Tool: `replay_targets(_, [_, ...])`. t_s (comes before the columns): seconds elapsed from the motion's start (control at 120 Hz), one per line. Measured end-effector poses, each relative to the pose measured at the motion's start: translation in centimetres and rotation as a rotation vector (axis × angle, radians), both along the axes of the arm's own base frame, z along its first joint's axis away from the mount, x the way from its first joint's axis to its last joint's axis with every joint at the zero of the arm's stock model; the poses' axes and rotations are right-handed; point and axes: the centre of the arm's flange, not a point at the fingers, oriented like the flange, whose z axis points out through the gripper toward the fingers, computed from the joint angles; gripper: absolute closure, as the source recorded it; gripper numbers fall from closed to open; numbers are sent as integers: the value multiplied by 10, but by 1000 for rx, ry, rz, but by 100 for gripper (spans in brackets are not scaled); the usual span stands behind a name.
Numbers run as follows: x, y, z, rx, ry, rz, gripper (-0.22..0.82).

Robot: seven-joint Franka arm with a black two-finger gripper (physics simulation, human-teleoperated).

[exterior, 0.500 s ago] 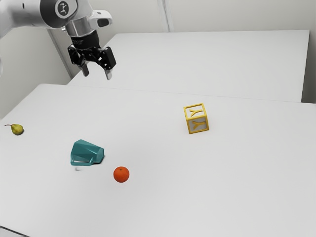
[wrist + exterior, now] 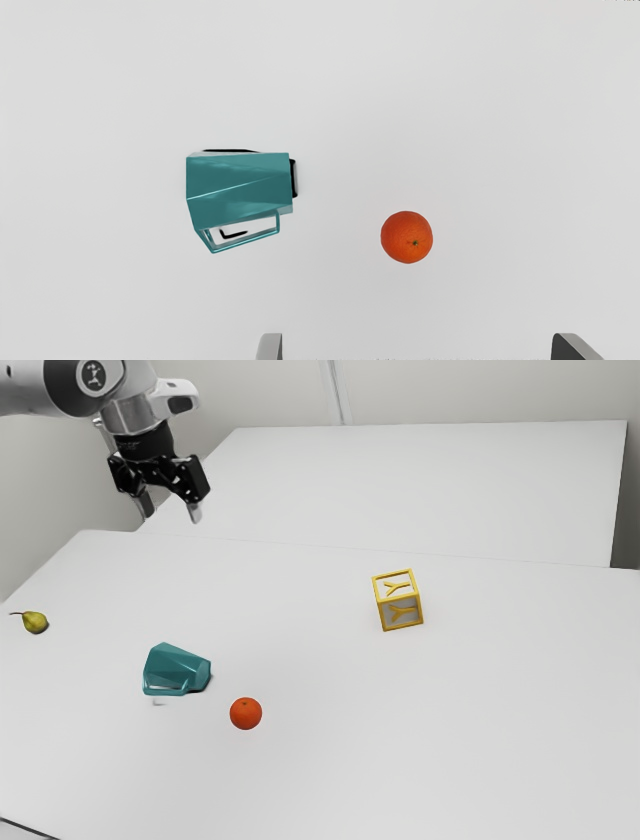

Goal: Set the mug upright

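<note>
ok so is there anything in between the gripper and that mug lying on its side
Nothing visible is. The open gripper hangs above the table, with no object between it and the mug. The orange sits near the mug but apart from it, off toward the exterior view's right.

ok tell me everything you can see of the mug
The mug is teal, with flat, angled faces and a slight sheen, perhaps glazed or plastic. It lies on its side on the white table, not upright, with its thin, angular loop handle out to one side. The body narrows toward the end nearer the orange, which sits apart from it. Only the table appears to touch it; the open pincer is well clear.
</note>
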Motion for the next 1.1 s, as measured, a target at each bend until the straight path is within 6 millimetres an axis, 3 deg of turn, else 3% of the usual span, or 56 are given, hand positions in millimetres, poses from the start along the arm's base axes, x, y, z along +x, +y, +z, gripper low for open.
replay_targets(0.308, [-15,120,-14,-89,39,188,2])
replay_targets(0.408, [-29,161,-29,-167,51,245,2])
replay_targets(0.558, [-55,210,-68,-307,45,300,2])
replay_targets(0.75, [-76,246,-126,-468,-31,308,2])
replay_targets(0.875, [-82,263,-151,-551,-128,296,2])
replay_targets(1.1, [-90,279,-206,-655,-246,279,2])
